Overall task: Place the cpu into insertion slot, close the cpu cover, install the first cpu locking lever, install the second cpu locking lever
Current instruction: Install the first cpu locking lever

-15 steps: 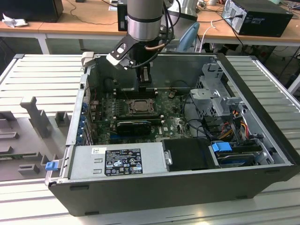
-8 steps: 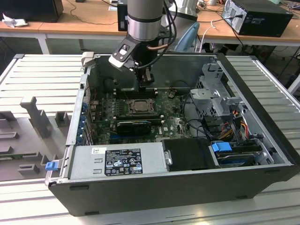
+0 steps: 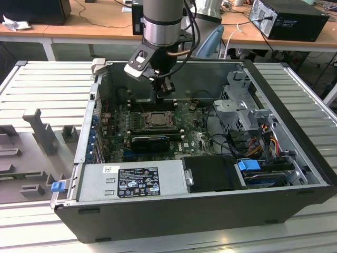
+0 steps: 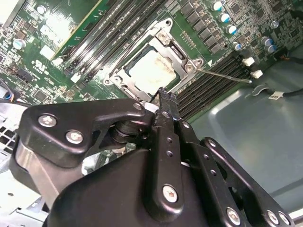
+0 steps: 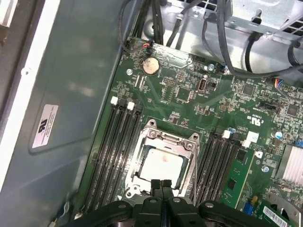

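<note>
The cpu (image 5: 162, 164) lies flat in the insertion slot (image 3: 156, 120) on the green board, its pale metal face showing (image 4: 150, 67). The silver cpu cover (image 5: 166, 138) lies down around it, framing the chip (image 4: 166, 38). A thin metal locking lever (image 4: 223, 74) sticks out from the socket corner over the memory slots. My gripper (image 5: 161, 183) hangs just above the socket's edge, with its black fingers pressed together and nothing between them. In the exterior view the gripper (image 3: 164, 88) is over the back of the board, a little above the socket.
Black memory slots (image 5: 110, 151) flank the socket on both sides. Cables (image 3: 224, 138) and a metal drive cage (image 3: 243, 100) fill the case on the exterior view's right. A power supply box (image 3: 134, 180) sits at the case front. The case's grey wall (image 5: 71, 94) is close to the slots.
</note>
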You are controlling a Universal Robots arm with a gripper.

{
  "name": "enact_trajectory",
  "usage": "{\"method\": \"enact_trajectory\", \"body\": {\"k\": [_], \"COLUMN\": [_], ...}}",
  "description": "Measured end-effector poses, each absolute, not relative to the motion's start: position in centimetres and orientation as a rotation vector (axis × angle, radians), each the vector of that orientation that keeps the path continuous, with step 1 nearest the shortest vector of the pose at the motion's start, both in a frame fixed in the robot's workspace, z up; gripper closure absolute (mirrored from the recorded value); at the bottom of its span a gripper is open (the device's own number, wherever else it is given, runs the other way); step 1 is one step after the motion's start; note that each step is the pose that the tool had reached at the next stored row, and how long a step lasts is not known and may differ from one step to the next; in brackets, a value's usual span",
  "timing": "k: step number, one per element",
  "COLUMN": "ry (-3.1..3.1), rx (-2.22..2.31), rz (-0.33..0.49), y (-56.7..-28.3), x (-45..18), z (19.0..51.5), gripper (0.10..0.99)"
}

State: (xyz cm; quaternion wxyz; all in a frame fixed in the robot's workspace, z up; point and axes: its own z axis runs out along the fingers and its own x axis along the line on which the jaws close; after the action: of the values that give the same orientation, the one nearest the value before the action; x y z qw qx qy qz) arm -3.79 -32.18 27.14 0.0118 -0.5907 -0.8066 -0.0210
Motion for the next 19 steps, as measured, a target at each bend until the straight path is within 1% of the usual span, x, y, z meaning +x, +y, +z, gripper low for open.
{"method": "enact_trajectory", "body": {"k": [19], "ry": [-2.699], "rx": [-1.552], "rz": [-0.061], "y": [-32.41], "x": [-3.86], "z": [27.13], "gripper": [0.980]}}
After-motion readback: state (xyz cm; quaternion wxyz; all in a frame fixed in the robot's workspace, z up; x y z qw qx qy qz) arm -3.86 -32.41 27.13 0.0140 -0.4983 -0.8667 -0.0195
